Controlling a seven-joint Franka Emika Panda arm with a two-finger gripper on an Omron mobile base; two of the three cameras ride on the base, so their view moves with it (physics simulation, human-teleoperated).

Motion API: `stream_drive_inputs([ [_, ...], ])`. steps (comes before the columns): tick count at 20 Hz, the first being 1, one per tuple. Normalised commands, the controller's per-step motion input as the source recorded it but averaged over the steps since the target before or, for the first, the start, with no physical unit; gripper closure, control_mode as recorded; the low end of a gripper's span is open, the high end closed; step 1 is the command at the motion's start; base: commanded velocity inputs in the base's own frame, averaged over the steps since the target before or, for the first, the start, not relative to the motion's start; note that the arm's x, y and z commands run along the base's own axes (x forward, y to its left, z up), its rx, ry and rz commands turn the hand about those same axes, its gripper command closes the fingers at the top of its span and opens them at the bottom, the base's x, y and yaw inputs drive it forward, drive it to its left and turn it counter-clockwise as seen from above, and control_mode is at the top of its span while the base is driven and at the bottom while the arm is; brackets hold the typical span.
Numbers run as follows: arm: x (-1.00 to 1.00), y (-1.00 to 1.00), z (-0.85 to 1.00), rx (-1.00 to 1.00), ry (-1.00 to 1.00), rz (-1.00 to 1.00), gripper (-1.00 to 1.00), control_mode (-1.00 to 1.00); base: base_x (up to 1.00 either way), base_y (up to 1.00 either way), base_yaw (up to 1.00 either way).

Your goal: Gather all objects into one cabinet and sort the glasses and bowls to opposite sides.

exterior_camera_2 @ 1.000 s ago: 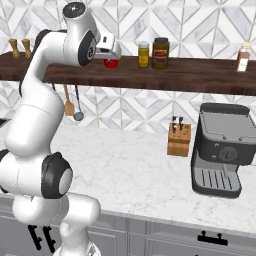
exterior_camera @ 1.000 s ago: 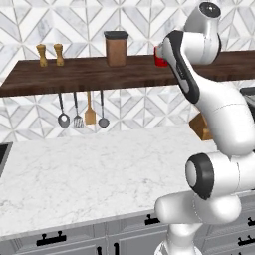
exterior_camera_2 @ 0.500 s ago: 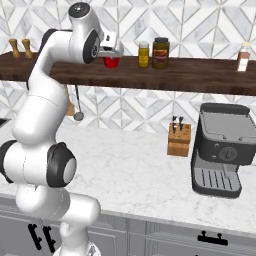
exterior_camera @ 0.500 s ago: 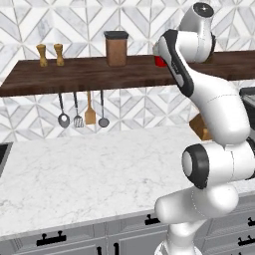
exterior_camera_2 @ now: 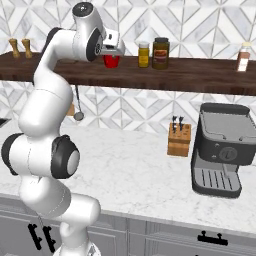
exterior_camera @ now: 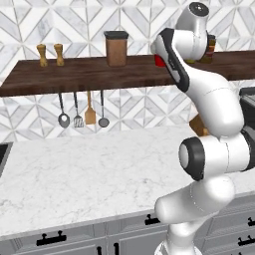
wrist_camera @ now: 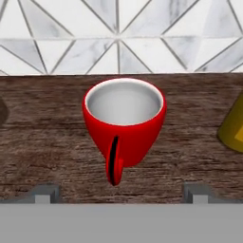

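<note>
Your gripper (wrist_camera: 121, 194) is standing wide open, with nothing in it. You are holding it up high at the wooden shelf (wrist_camera: 47, 142), just in front of the red mug (wrist_camera: 124, 124). The two fingertips (wrist_camera: 45, 192) are sitting one on each side of the mug, and the mug's handle is pointing straight back at you, between them. You are probably lining up like this so the mug can slide in between the fingers when you push forward.

The red mug (exterior_camera_2: 111, 61) is standing upright on the shelf, with its white inside facing up. It is not touching the fingers yet. It needs to go into the cabinet with the other things, so picking it up looks like the first job.

Just beside the mug, away from the arm, a small yellow jar (exterior_camera_2: 143, 54) and a dark jar (exterior_camera_2: 160, 52) are standing on the shelf. Be careful not to bump the yellow one, because it is close. On the mug's other side a brown canister (exterior_camera: 116, 48) with a black lid is standing, and past it two little wooden shakers (exterior_camera: 50, 54). These are staying where they are.

Under the shelf, below the canister, spoons and a spatula (exterior_camera: 89, 113) are hanging on the wall. Below the mug, the marble worktop (exterior_camera: 74, 174) is carrying a knife block (exterior_camera_2: 178, 139) and a coffee machine (exterior_camera_2: 220, 147).
</note>
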Motion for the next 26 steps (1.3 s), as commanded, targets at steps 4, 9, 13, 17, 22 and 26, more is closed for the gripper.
stream_drive_inputs([
  [4,0.16,0.0,0.0,0.0,0.0,0.0,-1.0,-1.0,0.0,0.0,0.0],
  [9,0.11,0.0,0.0,0.0,0.0,0.0,-1.0,-1.0,0.0,0.0,0.0],
  [13,0.09,0.02,-0.04,0.0,0.0,0.0,-1.0,-1.0,0.0,0.0,0.0],
  [17,0.02,0.1,-0.14,0.0,0.02,0.0,-1.0,-1.0,0.0,0.0,0.0],
  [22,0.01,0.16,-0.28,0.0,0.03,0.0,-1.0,-1.0,0.0,0.0,0.0],
  [26,0.24,0.04,-0.15,0.0,0.03,0.0,-1.0,-1.0,0.0,0.0,0.0],
])
